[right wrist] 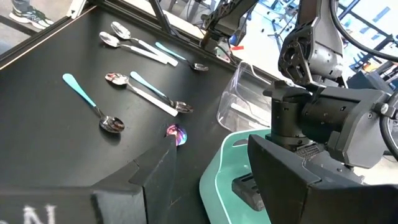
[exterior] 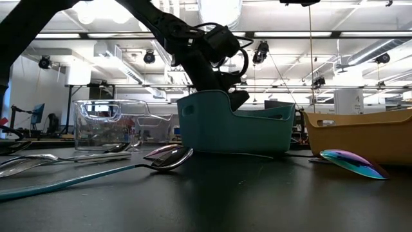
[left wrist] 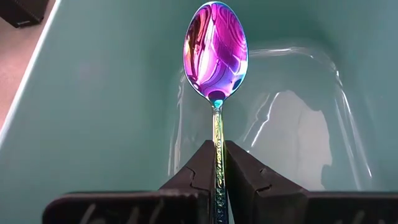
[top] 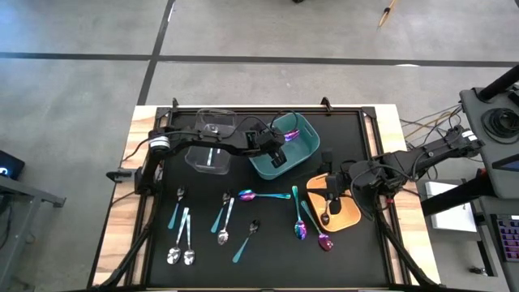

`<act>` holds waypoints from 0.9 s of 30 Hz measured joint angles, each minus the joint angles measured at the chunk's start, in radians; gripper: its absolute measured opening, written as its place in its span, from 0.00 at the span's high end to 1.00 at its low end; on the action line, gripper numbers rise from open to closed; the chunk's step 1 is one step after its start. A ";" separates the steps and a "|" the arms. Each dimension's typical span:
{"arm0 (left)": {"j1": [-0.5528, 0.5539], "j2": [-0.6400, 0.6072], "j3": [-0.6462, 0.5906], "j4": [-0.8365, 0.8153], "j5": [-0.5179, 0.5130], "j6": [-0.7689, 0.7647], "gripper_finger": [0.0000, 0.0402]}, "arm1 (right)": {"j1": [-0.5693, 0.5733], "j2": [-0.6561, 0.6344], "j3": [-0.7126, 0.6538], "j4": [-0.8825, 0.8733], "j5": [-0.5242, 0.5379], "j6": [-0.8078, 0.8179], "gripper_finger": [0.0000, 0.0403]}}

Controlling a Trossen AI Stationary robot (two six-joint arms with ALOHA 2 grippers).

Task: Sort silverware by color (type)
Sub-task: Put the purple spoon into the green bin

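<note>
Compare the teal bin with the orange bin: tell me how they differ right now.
The teal bin has the left gripper over it, shut on an iridescent spoon; the orange bin has the open right gripper over it. The teal bin lies nearer the table's middle, the orange bin nearer its right edge. Both are open-topped.

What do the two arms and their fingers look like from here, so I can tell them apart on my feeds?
Both arms are black and jointed. The left arm has a white band near its base and a black cable looping over its wrist. The right arm has bulky, boxy black housings. The left gripper has flat, matte black, wedge-shaped fingers.
</note>
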 joint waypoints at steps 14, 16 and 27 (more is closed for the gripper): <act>0.000 0.000 0.000 -0.014 0.000 -0.012 0.98 | 0.000 0.000 0.000 -0.001 0.001 0.000 0.52; 0.000 0.000 0.000 -0.020 0.000 -0.013 0.98 | 0.000 0.000 0.000 -0.002 0.001 0.000 0.52; 0.000 0.000 0.000 -0.022 0.000 -0.022 0.97 | 0.000 0.000 0.000 -0.001 0.001 0.000 0.52</act>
